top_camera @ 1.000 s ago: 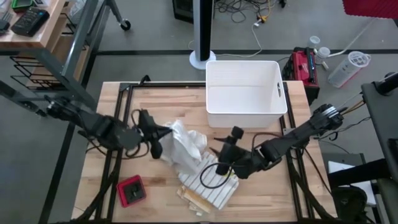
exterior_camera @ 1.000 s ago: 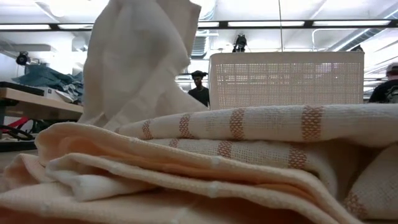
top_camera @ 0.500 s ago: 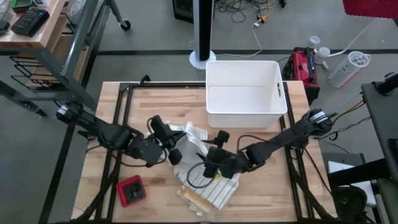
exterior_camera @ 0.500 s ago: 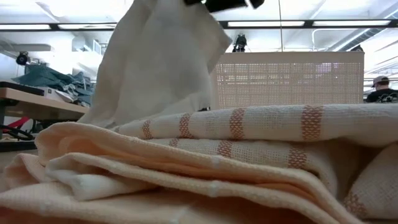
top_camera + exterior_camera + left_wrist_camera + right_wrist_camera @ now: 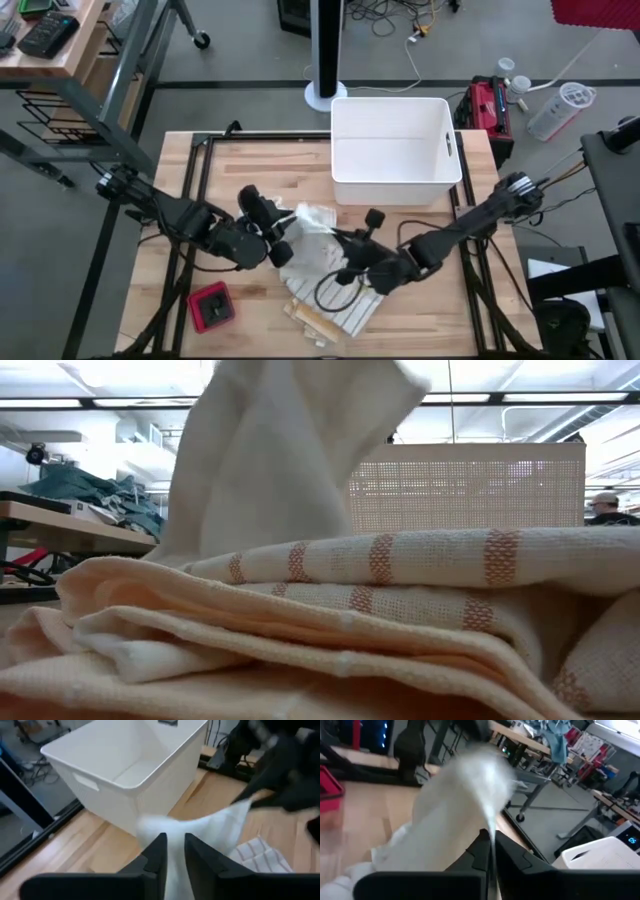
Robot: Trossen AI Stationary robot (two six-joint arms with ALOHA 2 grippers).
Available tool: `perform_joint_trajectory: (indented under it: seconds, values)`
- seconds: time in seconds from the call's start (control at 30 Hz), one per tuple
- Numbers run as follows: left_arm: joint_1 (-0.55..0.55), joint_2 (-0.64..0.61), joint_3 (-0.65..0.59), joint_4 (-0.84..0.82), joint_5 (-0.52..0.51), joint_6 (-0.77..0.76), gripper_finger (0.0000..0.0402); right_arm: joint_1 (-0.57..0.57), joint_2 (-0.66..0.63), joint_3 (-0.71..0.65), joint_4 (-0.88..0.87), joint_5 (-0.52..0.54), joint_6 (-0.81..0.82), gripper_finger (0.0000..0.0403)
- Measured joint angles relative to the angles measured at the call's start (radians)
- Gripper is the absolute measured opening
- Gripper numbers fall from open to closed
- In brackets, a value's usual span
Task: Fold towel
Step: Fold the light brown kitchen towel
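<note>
Bright, even light comes from long ceiling lamps [image 5: 480,398]. Shadows on the pale wooden worktop [image 5: 250,160] are soft. The wrist views are blurred by motion; the white cloth towel [image 5: 465,795] there is smeared.

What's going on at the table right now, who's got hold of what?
Both arms are working one plain white cloth towel at mid-table. The left gripper is loosening on one end of it, and the right gripper is shut on the other, so the towel hangs lifted between them. Under it lies a folded cream towel with tan stripes. The white plastic bin sits behind, and a small red box near the front.
</note>
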Motion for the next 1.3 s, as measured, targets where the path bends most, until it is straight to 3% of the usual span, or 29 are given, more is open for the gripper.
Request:
perform_joint_trajectory:
  seconds: [0.13,0.4,0.63,0.8,0.97,1.13,1.23,1.3]
  values:
    - [-0.012,-0.001,-0.002,-0.004,0.009,-0.016,0.009,0.032,-0.068,0.0,-0.03,0.005,0.011,0.0003]
    - [-0.039,-0.001,-0.059,0.017,0.054,0.012,0.0127,0.145,-0.138,0.01,-0.052,0.119,-0.066,0.0001]
    - [-0.053,0.054,-0.218,0.34,0.299,0.28,0.0137,0.221,-0.137,0.08,-0.05,0.185,-0.166,0.0001]
    - [-0.051,0.065,-0.301,0.372,0.219,0.297,0.0133,0.247,-0.136,0.092,-0.05,0.184,-0.182,0.0]
    - [-0.052,0.055,-0.363,0.389,0.055,0.304,0.0131,0.262,-0.136,0.101,-0.048,0.184,-0.211,0.0]
    - [-0.032,0.055,-0.43,0.487,-0.073,0.409,0.0147,0.268,-0.136,0.101,-0.05,0.18,-0.241,0.0]
    - [-0.002,0.055,-0.475,0.555,-0.068,0.441,0.0157,0.27,-0.136,0.101,-0.049,0.18,-0.246,0.0]
    - [0.022,0.055,-0.512,0.617,0.022,0.44,0.0162,0.271,-0.136,0.101,-0.048,0.18,-0.246,0.0]
